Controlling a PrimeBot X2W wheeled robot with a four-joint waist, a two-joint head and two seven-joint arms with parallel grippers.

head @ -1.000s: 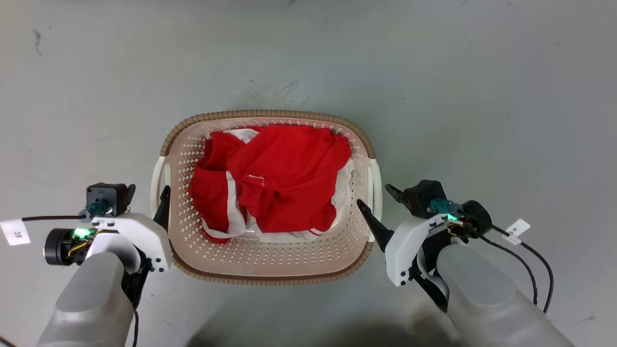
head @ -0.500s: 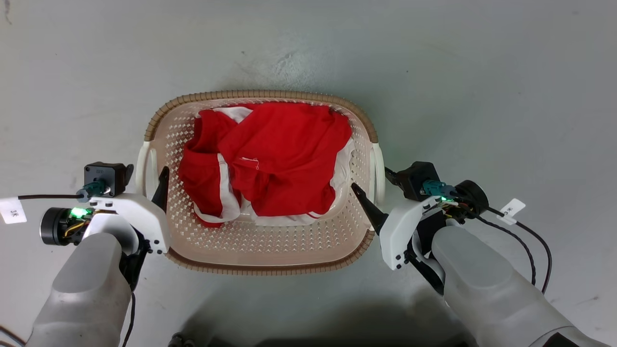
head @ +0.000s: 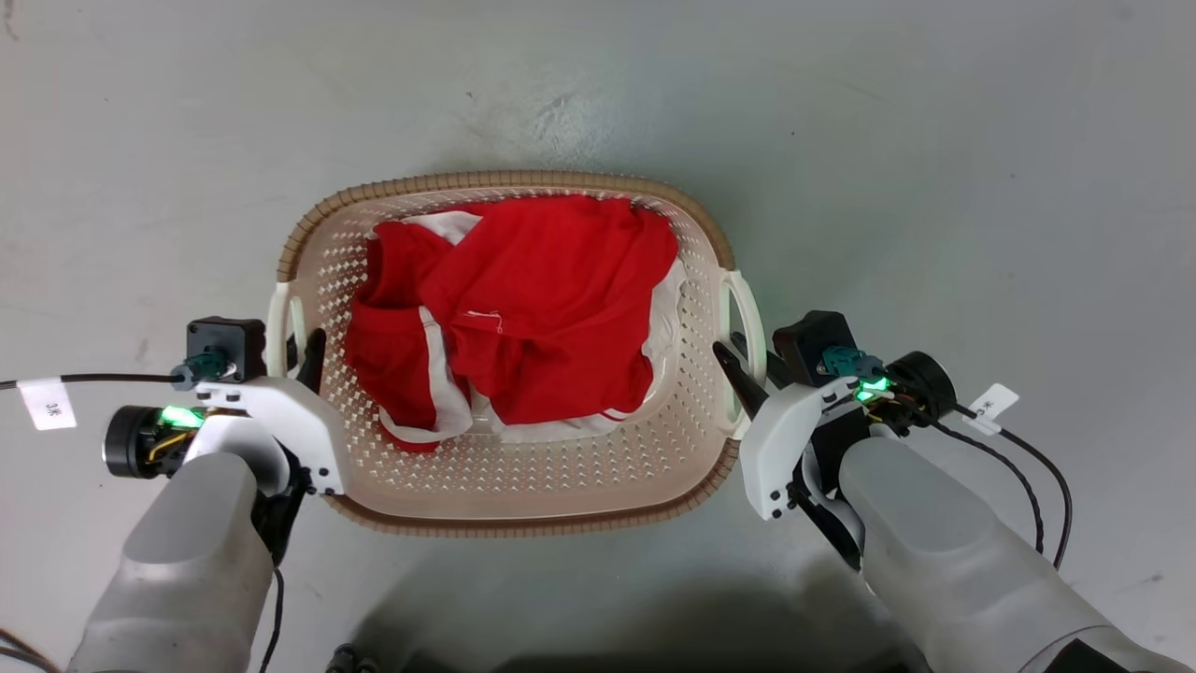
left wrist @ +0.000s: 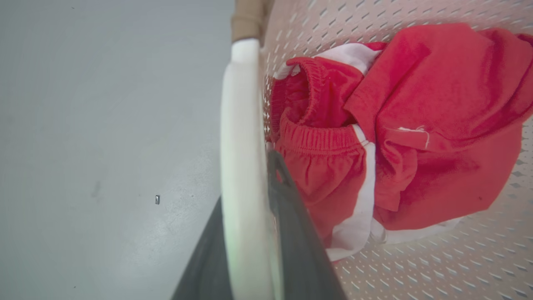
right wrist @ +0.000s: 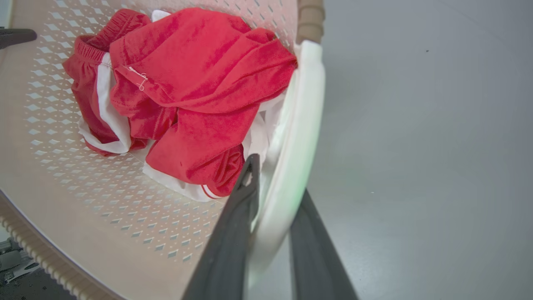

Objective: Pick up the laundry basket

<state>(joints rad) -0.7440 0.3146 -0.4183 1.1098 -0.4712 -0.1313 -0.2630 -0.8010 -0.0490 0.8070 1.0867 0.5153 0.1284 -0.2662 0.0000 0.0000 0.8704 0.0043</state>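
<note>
Right gripper is pulling out onto its handle; it and left gripper are pinching nearly shut on the basket, sitting on floor between them. Grasp's looking set, lifting evenly next.

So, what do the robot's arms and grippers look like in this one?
Both arms have smooth pale grey forearms and white wrist shells. The left gripper and right gripper each have long dark tapering fingers, a green light and a black cable carrying a white tag.

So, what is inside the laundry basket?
Crumpled red clothes with white trim lie in the laundry basket. Its perforated floor shows beside them; whatever is beneath the clothes is covered.
</note>
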